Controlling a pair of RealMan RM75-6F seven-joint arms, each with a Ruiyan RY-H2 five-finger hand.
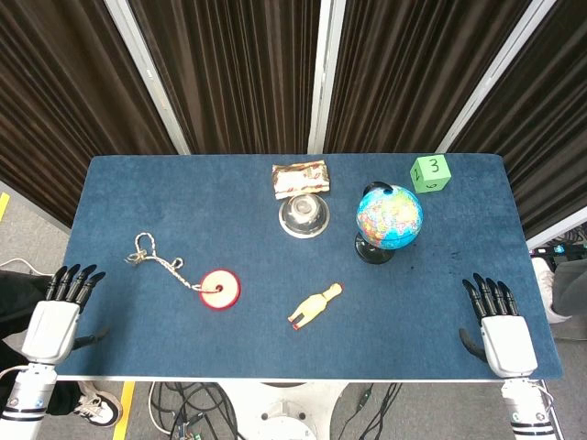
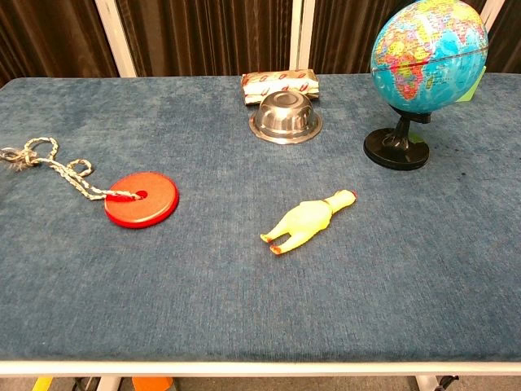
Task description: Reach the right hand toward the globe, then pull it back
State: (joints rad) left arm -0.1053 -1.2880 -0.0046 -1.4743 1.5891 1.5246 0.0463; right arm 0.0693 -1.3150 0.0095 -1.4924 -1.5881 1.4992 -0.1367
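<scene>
A small blue globe (image 1: 389, 217) on a black stand sits on the blue table at the right of centre; the chest view shows the globe (image 2: 429, 54) at its upper right. My right hand (image 1: 495, 321) hovers above the table's front right corner, fingers apart, holding nothing, well short of the globe. My left hand (image 1: 60, 307) hovers at the front left edge, fingers apart and empty. Neither hand shows in the chest view.
An upturned metal bowl (image 1: 304, 215) and a wrapped snack packet (image 1: 300, 177) lie left of the globe. A green numbered cube (image 1: 430, 173) stands behind it. A yellow rubber chicken (image 1: 315, 305) lies front centre, a red disc (image 1: 220, 289) with a rope (image 1: 156, 257) at left.
</scene>
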